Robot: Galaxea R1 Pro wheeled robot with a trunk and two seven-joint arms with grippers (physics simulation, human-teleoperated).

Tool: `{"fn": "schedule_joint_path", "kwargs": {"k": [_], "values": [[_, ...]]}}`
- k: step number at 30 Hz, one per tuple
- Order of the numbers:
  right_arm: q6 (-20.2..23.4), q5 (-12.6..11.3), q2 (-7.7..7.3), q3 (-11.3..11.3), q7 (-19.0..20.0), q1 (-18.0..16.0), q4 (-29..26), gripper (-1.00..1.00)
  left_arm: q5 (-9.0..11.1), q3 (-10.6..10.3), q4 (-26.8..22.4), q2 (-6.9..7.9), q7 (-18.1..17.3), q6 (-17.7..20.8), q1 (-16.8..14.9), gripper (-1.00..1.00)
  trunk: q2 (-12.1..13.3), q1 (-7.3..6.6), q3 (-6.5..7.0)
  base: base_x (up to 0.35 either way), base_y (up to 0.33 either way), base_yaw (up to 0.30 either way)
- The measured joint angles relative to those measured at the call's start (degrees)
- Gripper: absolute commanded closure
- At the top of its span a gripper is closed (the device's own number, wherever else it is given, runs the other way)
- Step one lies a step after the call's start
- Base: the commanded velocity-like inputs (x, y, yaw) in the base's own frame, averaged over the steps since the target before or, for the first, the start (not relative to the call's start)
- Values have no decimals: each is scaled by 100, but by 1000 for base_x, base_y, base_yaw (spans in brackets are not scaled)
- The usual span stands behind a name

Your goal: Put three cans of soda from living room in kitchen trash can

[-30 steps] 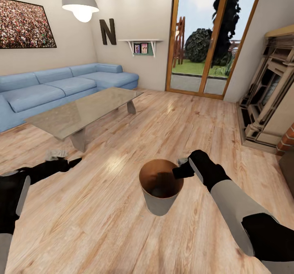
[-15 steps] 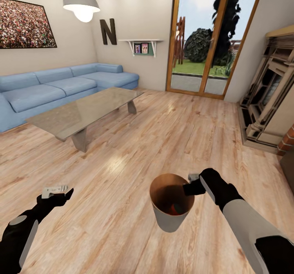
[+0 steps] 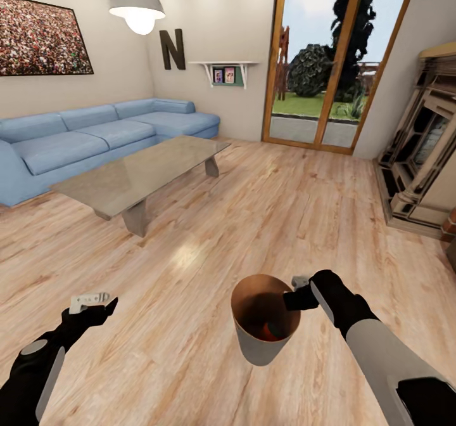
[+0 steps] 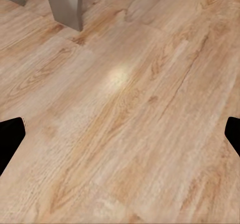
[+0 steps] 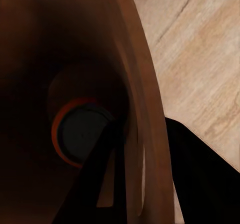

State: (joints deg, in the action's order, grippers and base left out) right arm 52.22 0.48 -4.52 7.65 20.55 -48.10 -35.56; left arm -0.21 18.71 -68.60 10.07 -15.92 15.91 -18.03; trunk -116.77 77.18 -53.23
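Right hand [image 3: 292, 299] clamped on rim of pale-grey, copper-lined tapered trash can [image 3: 256, 343], lower centre, orange soda can [image 5: 80, 134] inside. Left hand [image 3: 88, 300] empty, spread. Next: carrying to kitchen, probably.

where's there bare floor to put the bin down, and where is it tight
Bare wood floor lies between the left hand and the tash can, which the right hand grips by the rim. More open floor runs from the coffee table to the glass doors. It is tighter between table and sofa, and beside the fireplace.
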Motion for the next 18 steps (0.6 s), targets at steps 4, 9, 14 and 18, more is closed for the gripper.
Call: {"fn": "schedule_joint_path", "kwargs": {"k": [4,9,14,18], "values": [[1,-27,3,-1,2,2,0,100,-4,1,79,-14,-2,-5,1,-100,0,0,0,-17,286,0],[-2,-10,3,-4,2,4,0,100,-6,1,116,-20,-6,-13,1,-100,0,0,0,-54,272,0],[2,-48,4,-20,8,3,-1,100,-10,-1,135,-22,-1,-26,1,-100,0,0,0,-27,108,0],[-1,-28,4,-15,10,3,0,100,-13,-2,141,-25,7,-38,2,-100,0,0,0,-6,22,0]]}}
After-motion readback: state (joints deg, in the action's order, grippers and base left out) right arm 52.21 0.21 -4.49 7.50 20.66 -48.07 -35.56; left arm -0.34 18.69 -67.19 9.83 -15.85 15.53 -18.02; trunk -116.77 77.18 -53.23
